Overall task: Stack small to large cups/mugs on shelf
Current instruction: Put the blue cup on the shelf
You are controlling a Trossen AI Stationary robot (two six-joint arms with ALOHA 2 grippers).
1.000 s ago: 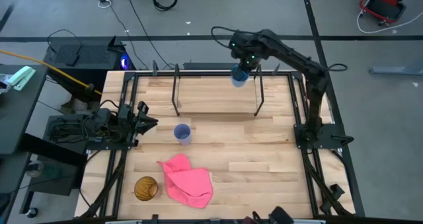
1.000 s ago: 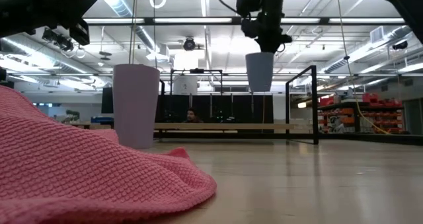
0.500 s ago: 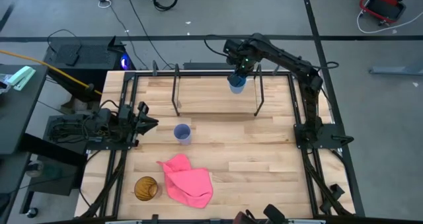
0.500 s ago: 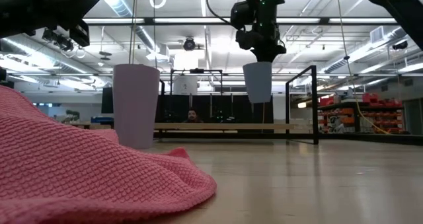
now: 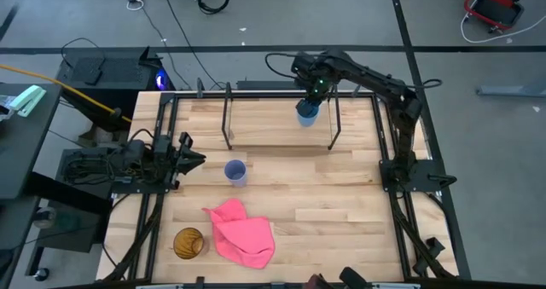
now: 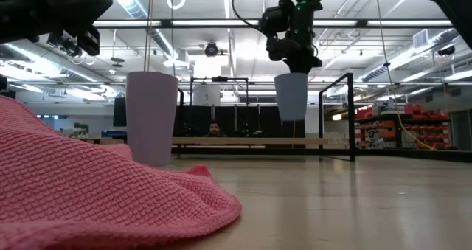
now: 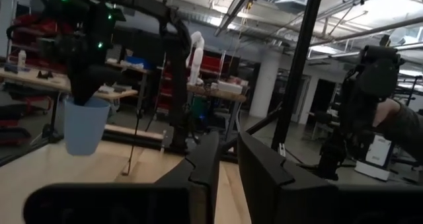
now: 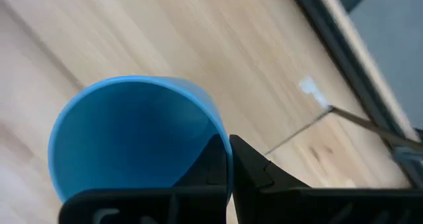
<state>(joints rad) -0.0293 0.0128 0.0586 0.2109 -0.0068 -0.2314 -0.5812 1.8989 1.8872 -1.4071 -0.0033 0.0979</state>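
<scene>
A small bright blue cup (image 5: pixel 306 112) hung upright in the air above the right end of the shelf (image 5: pixel 281 133), a low rack with thin black legs and a narrow top at the far side of the wooden table (image 5: pixel 341 204). The right gripper (image 5: pixel 313 94) had its fingers closed on the cup's rim, one finger inside the wall and one outside (the right wrist view showed this plainly), a hold that kept the mouth up, probably so the cup could be set down standing on the shelf. In the low view the cup's base was clear of the shelf top, so it had not been placed. There were three cups in all: the blue one, a lavender cup (image 5: pixel 235 171) standing mid-table, and an amber-brown cup (image 5: pixel 188 242) near the front left, just beside one crumpled pink cloth (image 5: pixel 241 232). The left gripper (image 5: pixel 193 158) waited at the table's left edge, fingers a narrow gap apart, holding nothing.
</scene>
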